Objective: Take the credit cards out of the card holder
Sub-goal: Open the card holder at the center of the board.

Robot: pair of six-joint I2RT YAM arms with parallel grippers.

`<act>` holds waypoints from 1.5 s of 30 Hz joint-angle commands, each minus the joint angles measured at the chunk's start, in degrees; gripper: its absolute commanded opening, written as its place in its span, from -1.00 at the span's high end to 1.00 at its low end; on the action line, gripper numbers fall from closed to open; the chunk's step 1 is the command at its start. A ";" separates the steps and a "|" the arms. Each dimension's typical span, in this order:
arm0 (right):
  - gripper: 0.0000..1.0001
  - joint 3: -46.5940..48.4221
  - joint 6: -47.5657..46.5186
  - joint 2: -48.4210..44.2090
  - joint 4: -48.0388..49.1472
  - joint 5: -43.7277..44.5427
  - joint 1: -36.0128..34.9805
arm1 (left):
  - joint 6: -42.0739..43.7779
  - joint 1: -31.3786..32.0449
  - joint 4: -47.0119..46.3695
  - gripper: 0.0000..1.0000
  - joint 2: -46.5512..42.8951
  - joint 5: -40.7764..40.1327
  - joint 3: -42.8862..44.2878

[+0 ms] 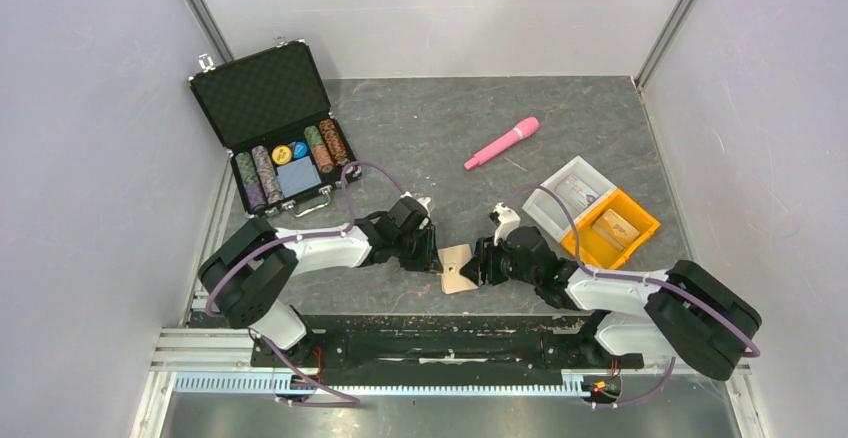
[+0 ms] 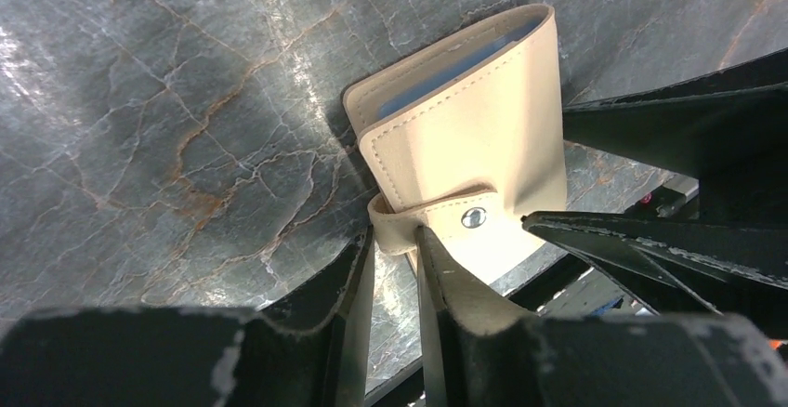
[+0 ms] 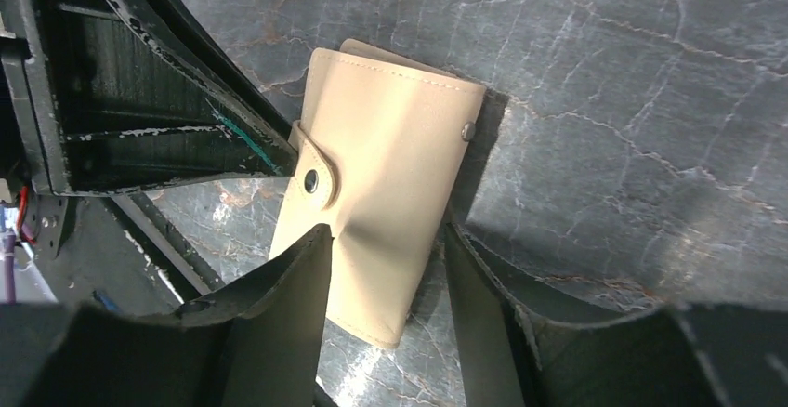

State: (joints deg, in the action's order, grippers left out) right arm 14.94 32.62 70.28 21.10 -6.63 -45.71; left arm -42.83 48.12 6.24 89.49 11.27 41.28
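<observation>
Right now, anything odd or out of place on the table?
Only the card holder: its snap tab is undone, clear of the stud. Nothing else looks spilled or damaged.

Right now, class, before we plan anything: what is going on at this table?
Two robot arms meet over the tan card holder near the front of the table. The left end effector pinches the holder's snap tab, while the right end effector straddles its body with jaws apart. The holder is folded, and no card shows sticking out of it.
</observation>
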 commanded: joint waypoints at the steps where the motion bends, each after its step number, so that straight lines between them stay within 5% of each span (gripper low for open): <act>1: 0.06 -1.75 2.70 2.17 6.70 -2.94 0.19 | -1.99 -0.04 -2.93 0.43 1.12 1.26 -1.32; 8: 1.00 -1.58 4.62 0.38 9.67 -4.09 0.32 | -1.95 -0.04 -2.68 0.40 0.60 2.27 -0.23; 14: 1.00 -0.99 6.95 -4.38 4.59 -2.10 0.27 | -1.56 0.05 2.86 0.02 -5.68 0.61 3.77; 21: 1.00 2.88 6.79 -5.45 -1.31 1.41 -1.09 | -1.16 2.10 3.43 -0.11 -3.65 2.90 7.34; 45: 1.00 4.64 6.55 -7.08 -1.40 4.96 -4.77 | -3.17 3.39 6.36 0.13 0.60 -1.49 3.74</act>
State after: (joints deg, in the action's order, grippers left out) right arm 16.71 39.42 64.53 17.06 -2.96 -50.06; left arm -43.77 50.68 11.57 89.43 10.50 46.72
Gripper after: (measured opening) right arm 0.022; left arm 0.439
